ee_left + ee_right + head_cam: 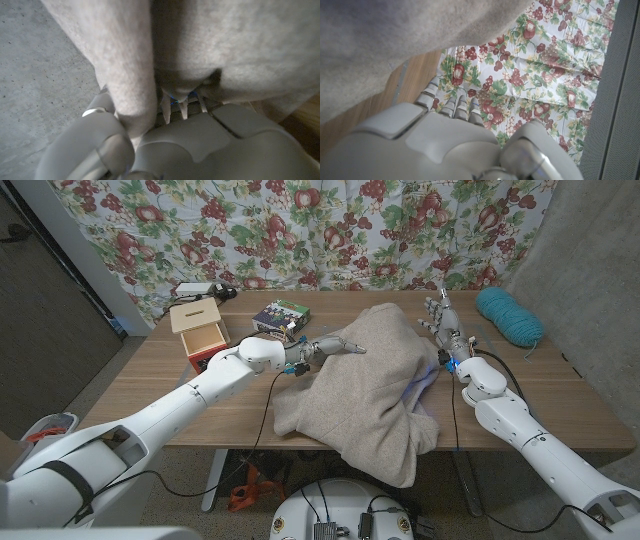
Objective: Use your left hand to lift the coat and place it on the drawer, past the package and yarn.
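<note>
My left hand [335, 346] is at the coat's [365, 385] left edge, on the side toward the drawer [201, 330]. In the left wrist view, a fold of coat fabric [130, 75] runs down between my thumb and the other fingers [182, 105] of that hand [200, 145], and the fingers are only starting to close on the cloth. I do not yet hold the coat by that fold.

The coat is a beige heap lying in the middle of the table [140, 385]. Its lower part hangs over the table's near edge. A pale blue lining [422, 383] shows at the coat's right side.

My right hand [443, 320] is just beside the coat's right edge, fingers spread and pointing level toward the table's far edge, holding nothing. In the right wrist view the fingers [451, 104] of that hand [445, 145] are apart, with the coat [395, 45] close alongside them; I cannot tell whether they touch it.

The drawer is a small wooden box, well to the left of the coat, near the table's far left corner. The package [281, 316] lies between the drawer and the coat, toward the far edge. The yarn [509, 315], a teal ball, sits to the right of the coat, beyond my right hand. A flowered cloth [330, 230] hangs behind the table, behind the coat.
</note>
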`<state>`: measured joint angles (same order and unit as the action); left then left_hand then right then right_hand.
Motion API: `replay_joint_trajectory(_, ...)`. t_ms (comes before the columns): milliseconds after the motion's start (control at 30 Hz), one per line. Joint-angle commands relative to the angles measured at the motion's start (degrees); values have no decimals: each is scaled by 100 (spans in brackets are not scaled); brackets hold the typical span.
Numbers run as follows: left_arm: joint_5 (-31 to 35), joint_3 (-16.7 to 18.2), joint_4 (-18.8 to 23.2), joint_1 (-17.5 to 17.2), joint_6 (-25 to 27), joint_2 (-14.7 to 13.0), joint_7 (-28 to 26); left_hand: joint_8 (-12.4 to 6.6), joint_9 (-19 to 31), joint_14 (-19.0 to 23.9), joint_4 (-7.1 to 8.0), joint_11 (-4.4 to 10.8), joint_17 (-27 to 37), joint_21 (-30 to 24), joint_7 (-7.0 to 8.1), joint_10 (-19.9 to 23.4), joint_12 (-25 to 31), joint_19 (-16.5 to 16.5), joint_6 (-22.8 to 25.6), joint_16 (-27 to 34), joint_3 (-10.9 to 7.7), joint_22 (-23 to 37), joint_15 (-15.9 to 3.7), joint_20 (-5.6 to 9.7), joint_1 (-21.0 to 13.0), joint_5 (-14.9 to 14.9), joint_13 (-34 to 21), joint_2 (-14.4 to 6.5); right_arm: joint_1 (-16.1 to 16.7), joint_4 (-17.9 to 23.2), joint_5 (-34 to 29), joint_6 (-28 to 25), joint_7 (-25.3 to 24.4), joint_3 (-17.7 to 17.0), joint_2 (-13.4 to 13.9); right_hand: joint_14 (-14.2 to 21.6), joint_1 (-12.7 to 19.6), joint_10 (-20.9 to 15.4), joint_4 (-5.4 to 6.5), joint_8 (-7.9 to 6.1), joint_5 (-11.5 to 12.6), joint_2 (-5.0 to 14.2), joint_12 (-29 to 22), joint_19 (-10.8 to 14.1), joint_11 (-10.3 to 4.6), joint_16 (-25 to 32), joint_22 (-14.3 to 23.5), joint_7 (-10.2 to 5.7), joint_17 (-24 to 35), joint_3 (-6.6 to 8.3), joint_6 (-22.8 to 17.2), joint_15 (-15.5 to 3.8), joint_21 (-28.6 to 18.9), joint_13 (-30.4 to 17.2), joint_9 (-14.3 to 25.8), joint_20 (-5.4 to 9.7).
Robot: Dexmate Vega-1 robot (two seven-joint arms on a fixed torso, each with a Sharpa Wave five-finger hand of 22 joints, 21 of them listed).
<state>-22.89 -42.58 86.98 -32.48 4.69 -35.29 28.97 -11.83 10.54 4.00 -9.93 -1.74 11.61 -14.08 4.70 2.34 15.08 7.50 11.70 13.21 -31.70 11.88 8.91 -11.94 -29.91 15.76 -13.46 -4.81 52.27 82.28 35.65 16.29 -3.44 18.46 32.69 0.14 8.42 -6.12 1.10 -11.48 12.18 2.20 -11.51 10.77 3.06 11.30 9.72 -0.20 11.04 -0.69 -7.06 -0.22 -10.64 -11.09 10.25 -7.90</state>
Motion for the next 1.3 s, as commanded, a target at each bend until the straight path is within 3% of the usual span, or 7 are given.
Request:
replay_joint_trajectory(33,93,-38,100,-7,184,-9,-143,30,25,171,11,-12,55,-138,-78,108,82,263,-7,79,-22,39,-24,4,-127,2,-58,-54,10,36,11,-16,10,-19,35,2,21,-20,-24,19,-10,38,-23,15,-31,23,12,1,20,-29,1,-31,-21,-19,32,-8)
replay_joint_trajectory(300,215,-134,164,56,345,-32,-139,69,33,389,-26,-26,98,-280,-128,125,124,583,-158,155,-109,48,3,10,-440,-42,-129,-253,39,65,11,2,32,-22,55,2,26,-20,-27,18,-10,42,-22,11,-31,23,11,-1,19,-27,-5,-35,-20,-19,32,-11)
replay_joint_trajectory(667,320,-187,238,19,534,-3,-348,18,43,644,-50,76,175,-445,-132,209,206,822,-132,278,-184,119,-130,98,-797,-108,-222,-408,109,148,31,7,18,-59,93,-5,30,-21,-31,19,-10,44,-20,13,-31,20,11,-2,19,-26,-10,-38,-21,-19,32,-12)
replay_joint_trajectory(800,379,-160,411,-66,744,-15,-645,-82,68,795,-30,211,306,-561,-216,363,339,898,87,411,-241,194,-261,137,-1097,-149,-348,-540,151,192,47,-4,1,-82,114,-4,30,-21,-31,19,-11,45,-19,14,-31,20,11,-6,18,-27,-13,-36,-22,-19,32,-11)
replay_joint_trajectory(900,324,-61,695,-219,1141,-27,-1056,-171,82,1154,6,305,535,-797,-400,723,600,1102,378,705,-300,304,-502,251,-1493,-185,-573,-622,170,204,15,20,0,-83,134,-8,30,-21,-32,20,-11,45,-19,13,-31,19,11,-1,18,-27,-13,-35,-21,-19,32,-13)
replay_joint_trajectory(1000,297,-38,754,-264,1188,-33,-1171,-223,104,1433,-2,328,692,-1011,-391,949,766,1339,567,931,-336,382,-643,329,-1761,-190,-731,-637,204,260,35,6,-28,-107,146,-6,30,-22,-33,22,-12,45,-18,14,-31,20,11,1,18,-27,-12,-32,-22,-19,32,-12)
replay_joint_trajectory(1300,223,-63,698,-258,1198,38,-1236,-248,166,1776,-25,443,1063,-1399,-388,1174,1033,1494,693,1342,-467,588,-935,438,-2457,-159,-1102,-670,266,315,54,22,-38,-150,177,-4,31,-22,-35,22,-12,46,-17,15,-31,21,11,-1,18,-28,-18,-36,-22,-19,32,-11)
